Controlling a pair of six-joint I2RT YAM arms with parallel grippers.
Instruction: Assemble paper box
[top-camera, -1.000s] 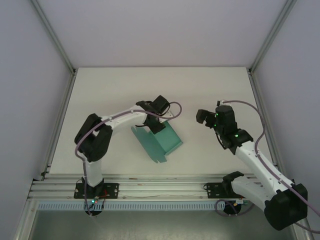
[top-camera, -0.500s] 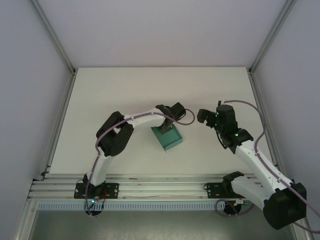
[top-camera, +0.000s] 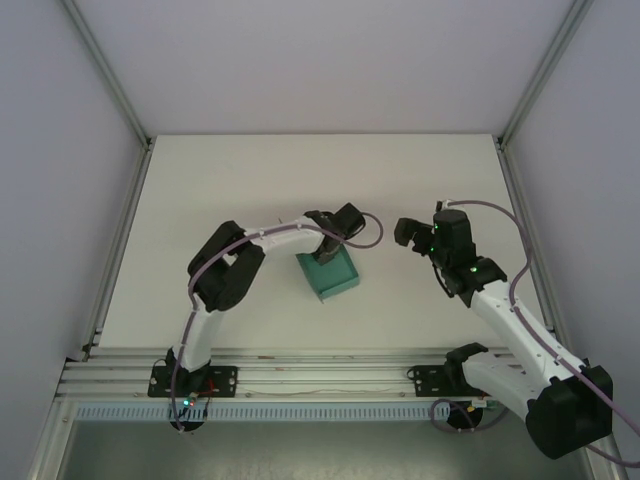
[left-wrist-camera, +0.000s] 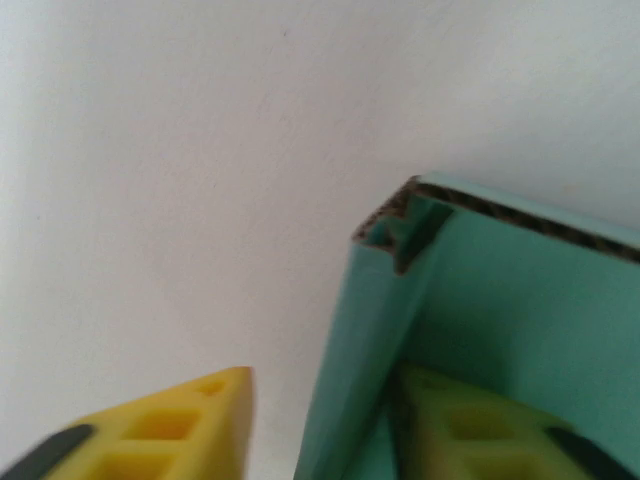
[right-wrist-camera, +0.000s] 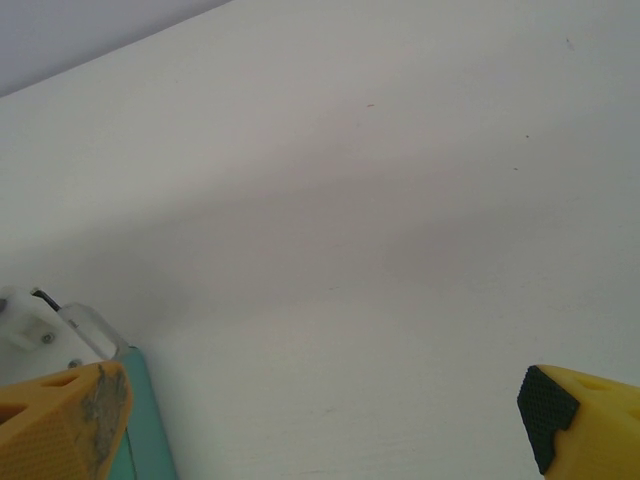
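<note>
The paper box sits on the tabletop directly under the left tool, already folded into a small open tray with its walls upright. That tool reaches down over one wall and straddles it. The inner finger is down inside the box, close against the teal card, while the outer finger stands off the wall with a strip of bare tabletop between them. So the jaws are parted and nothing is clamped. Placing a finger on each side of a wall is probably meant to pinch or steady the fold so it stands square. Just ahead of the fingers, the box corner shows the fluted card edge and a tucked tab, which looks seated.

The right tool hangs off to the side of the box, apart from it, its jaws spread wide and empty. From its wrist view, an edge of the teal card lies just beside one fingertip. It seems parked there to stay clear yet ready to brace the box.

The assembly looks nearly finished; any remaining flap is hidden by the left arm.
</note>
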